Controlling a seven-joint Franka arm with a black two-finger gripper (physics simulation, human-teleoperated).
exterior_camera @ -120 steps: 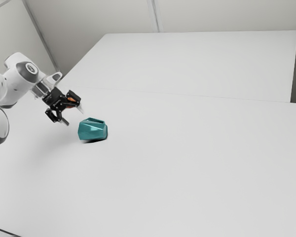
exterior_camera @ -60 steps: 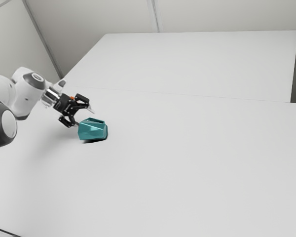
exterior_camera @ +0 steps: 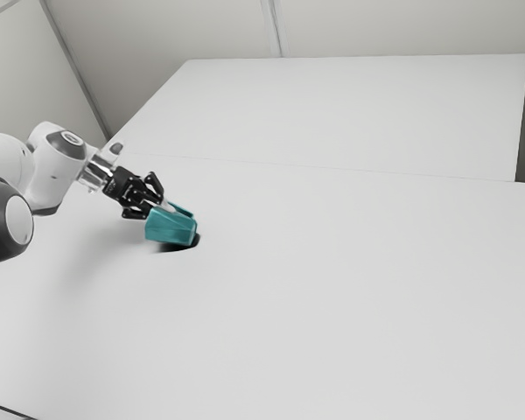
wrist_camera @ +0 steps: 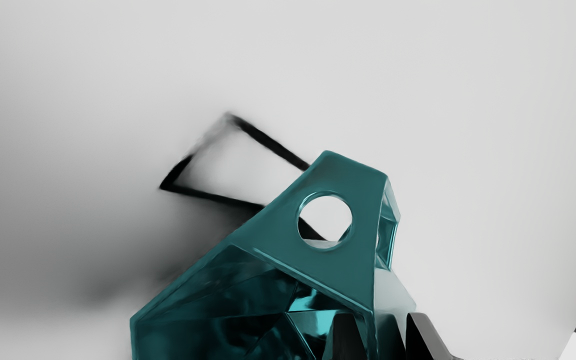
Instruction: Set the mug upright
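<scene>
The teal faceted mug (exterior_camera: 171, 229) is tilted on its side just off the tabletop, a dark shadow beneath it. At its upper-left end in the exterior view is my gripper (exterior_camera: 163, 208). In the wrist view the open mouth of the mug (wrist_camera: 248, 305) faces my hand, and a flat part with a round hole juts beyond the rim. My gripper (wrist_camera: 379, 332) is shut on the mug's wall, one dark finger inside the mouth and the other outside. The far faces of the mug are hidden.
The wide white table (exterior_camera: 350, 289) extends toward the exterior view's right, with a paler raised panel or second surface (exterior_camera: 359, 114) behind it. Walls stand beyond. No other objects lie near the mug.
My hand has moved toward the exterior view's right and reached the mug, and the fingers have closed on its wall. The mug has shifted slightly right and tipped, its shadow now separate below.
</scene>
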